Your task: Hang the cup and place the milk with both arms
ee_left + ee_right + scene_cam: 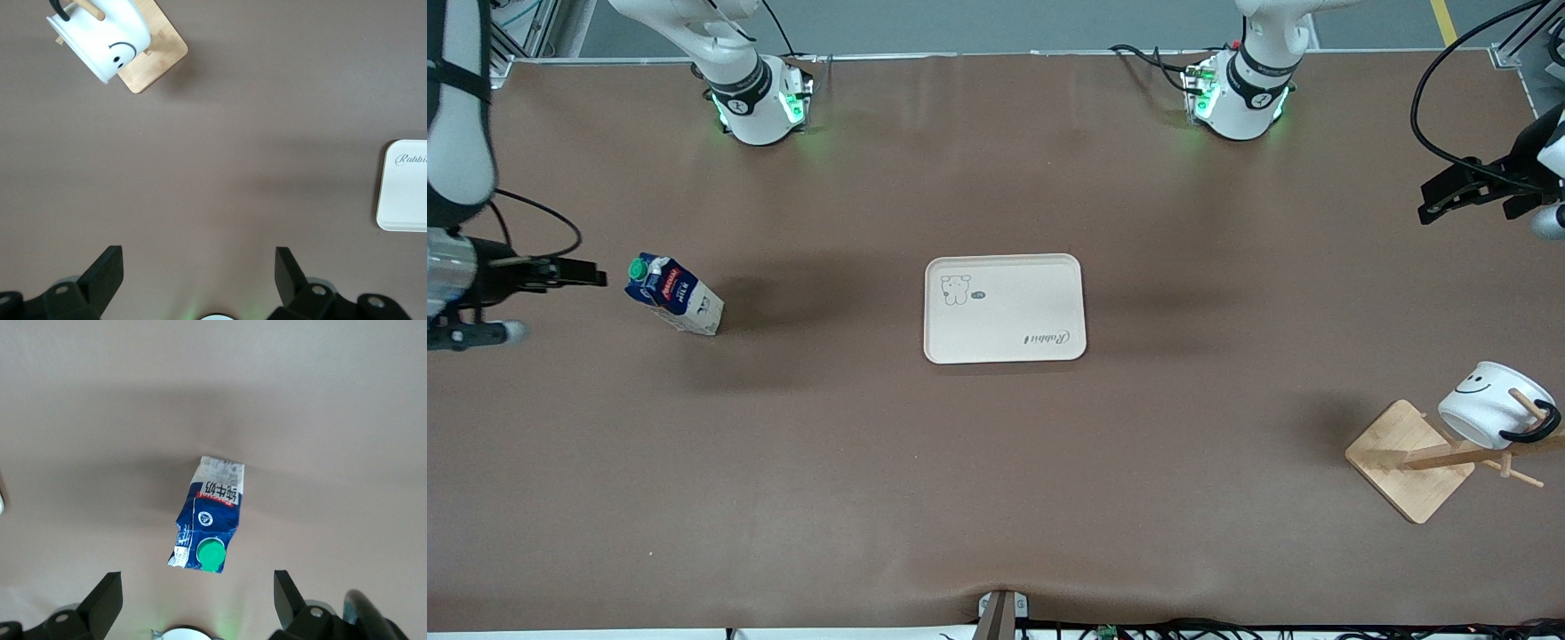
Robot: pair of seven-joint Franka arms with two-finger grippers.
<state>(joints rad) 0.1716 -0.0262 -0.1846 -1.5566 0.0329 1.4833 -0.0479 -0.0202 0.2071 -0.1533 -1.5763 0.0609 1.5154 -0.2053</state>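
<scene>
We see the milk (674,294) standing on the table (996,462) near the edge at the right arm's end, about midway between the robots' edge and the front camera's edge; its long axis runs up from the surface, with the gabled top and green cap (638,268) leaning in the front view toward the right arm's end. It is a dark-blue carton with a red-and-white label and a pale base, somewhat creased. The cup (1492,404), white with a black smiley and black loop handle, hangs tilted on a peg of the wooden rack (1409,460), mouth toward the left arm's end, close to the corner at that end nearest the front camera. A cream tray (1004,308) lies at the table's middle. Our right gripper (198,600) hangs over the table above the milk, fingers spread wide and holding nothing. Our left gripper (199,277) hovers over bare table at the left arm's end, likewise wide open and empty.
</scene>
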